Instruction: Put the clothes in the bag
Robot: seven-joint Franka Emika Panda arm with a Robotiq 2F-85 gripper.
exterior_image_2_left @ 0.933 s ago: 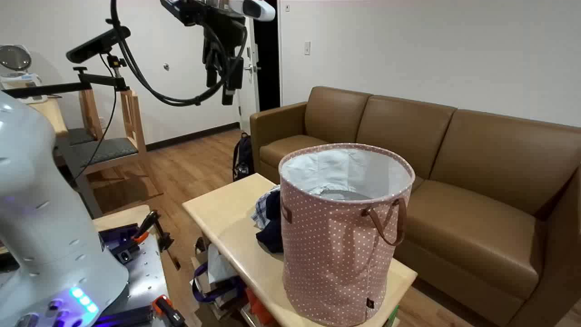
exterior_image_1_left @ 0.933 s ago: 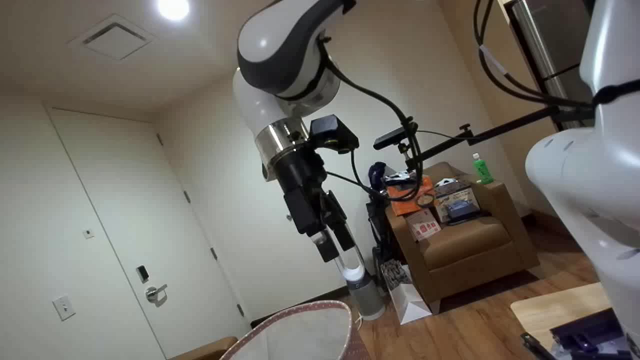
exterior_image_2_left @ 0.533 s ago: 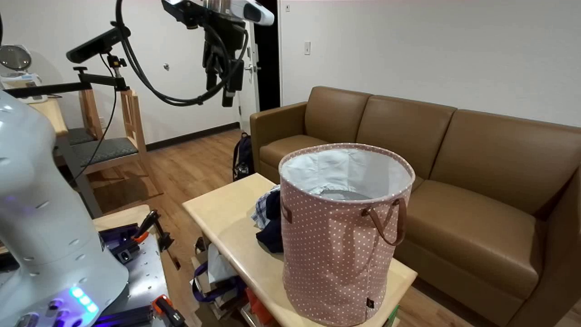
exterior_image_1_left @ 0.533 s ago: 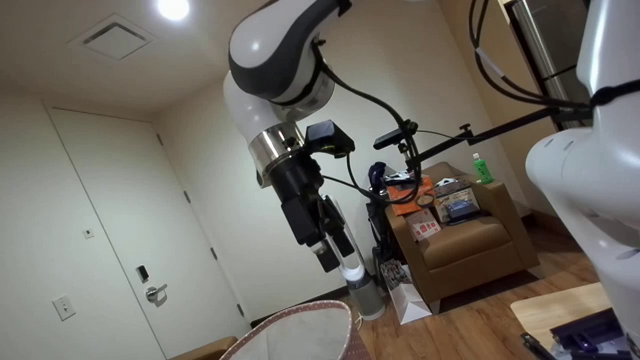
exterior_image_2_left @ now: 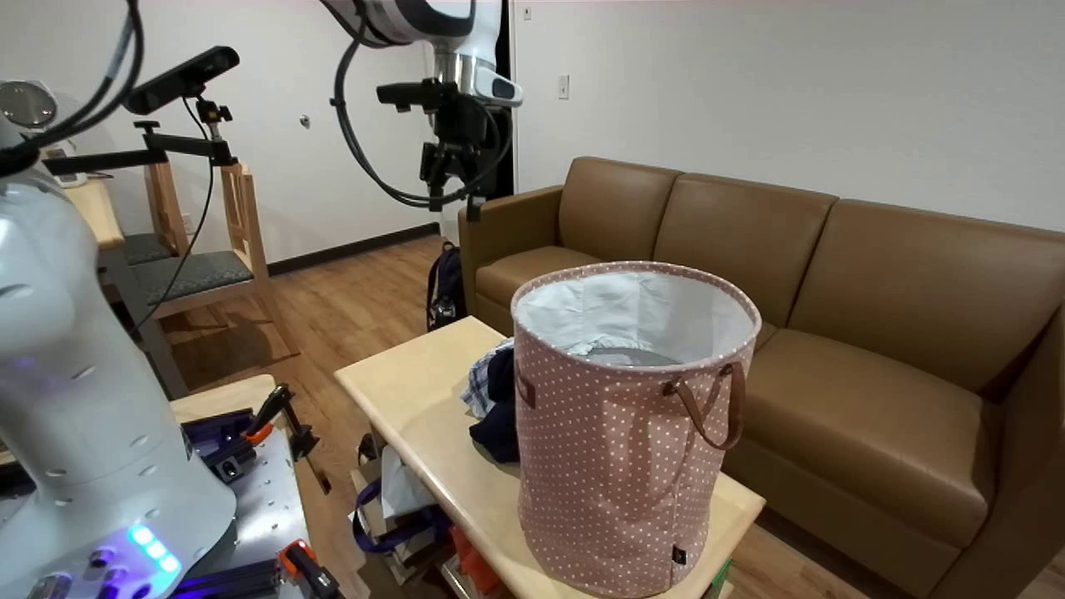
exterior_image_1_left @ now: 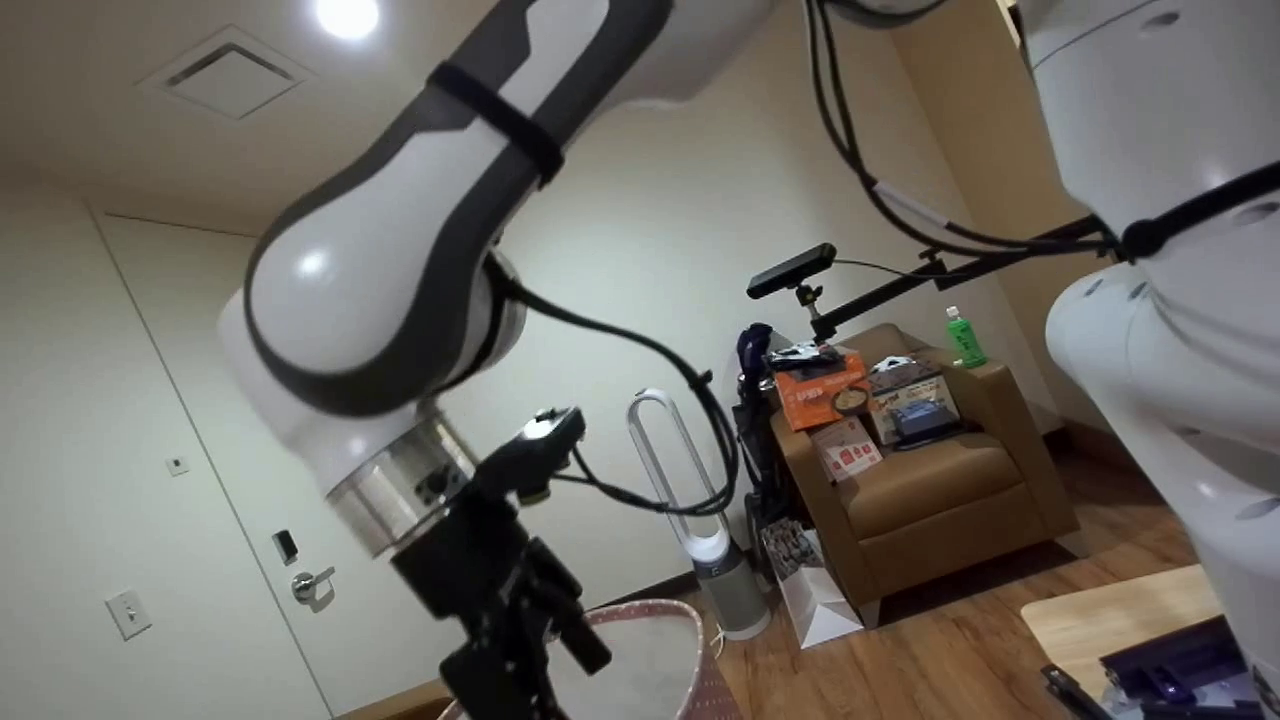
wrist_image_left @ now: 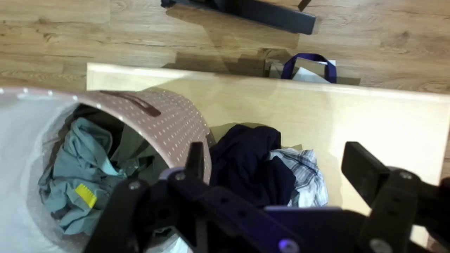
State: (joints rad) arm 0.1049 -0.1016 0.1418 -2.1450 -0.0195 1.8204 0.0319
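A tall pink hamper bag with white dots [exterior_image_2_left: 616, 466] stands open on a wooden table; it also shows in the wrist view [wrist_image_left: 175, 123]. A navy garment [wrist_image_left: 246, 158] and a blue-white plaid cloth [wrist_image_left: 307, 172] lie bunched on the table beside the bag. In an exterior view the bag partly hides the navy garment [exterior_image_2_left: 497, 428] and the plaid cloth [exterior_image_2_left: 478, 387]. Grey-green clothing [wrist_image_left: 79, 151] with a yellow patch lies inside the bag. My gripper [wrist_image_left: 277, 161] is wide open and empty, above the clothes. In an exterior view the gripper [exterior_image_2_left: 453, 195] hangs well above the table.
The bag's rim [wrist_image_left: 123, 116] is close by the left finger in the wrist view. A brown sofa [exterior_image_2_left: 832, 399] stands behind the table [exterior_image_2_left: 408, 391]. A camera on a mount arm [exterior_image_2_left: 179, 79] stands near the robot base. A bag with a purple handle [wrist_image_left: 309, 68] sits below the table edge.
The arm has swung across and lower: the gripper moved left and down in one exterior picture, right and slightly down in another. The bag and clothes have not moved.
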